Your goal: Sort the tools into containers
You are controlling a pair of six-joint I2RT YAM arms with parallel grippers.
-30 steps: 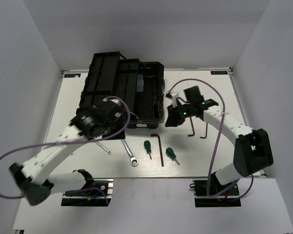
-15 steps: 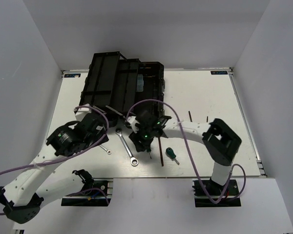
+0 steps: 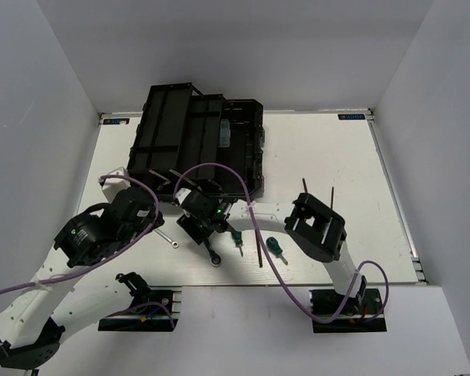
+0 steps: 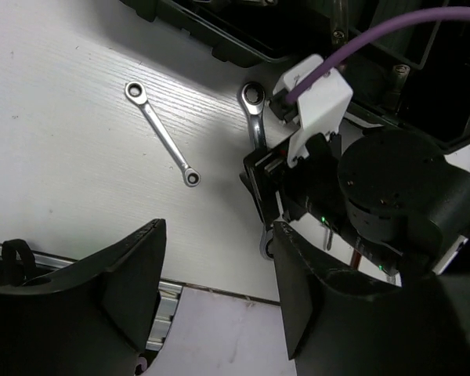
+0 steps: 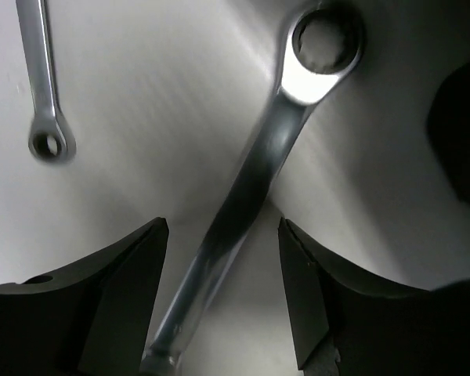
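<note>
The longer silver wrench lies on the white table. My right gripper is open low over it, one finger on each side of its shaft. From above, the right gripper covers most of that wrench. The shorter wrench lies to its left, apart. My left gripper is open and empty, held above the table's near-left part. Two green-handled screwdrivers and a hex key lie right of the wrench. The black toolbox stands open at the back.
Two more hex keys lie at mid-right, near the right arm's elbow. The right arm reaches leftward across the table's near half. Its purple cable arcs over the toolbox's front edge. White walls enclose the table.
The right arm swung left from the hex keys to the longer wrench and lowered over it. The left arm drew back from the toolbox toward the near left.
</note>
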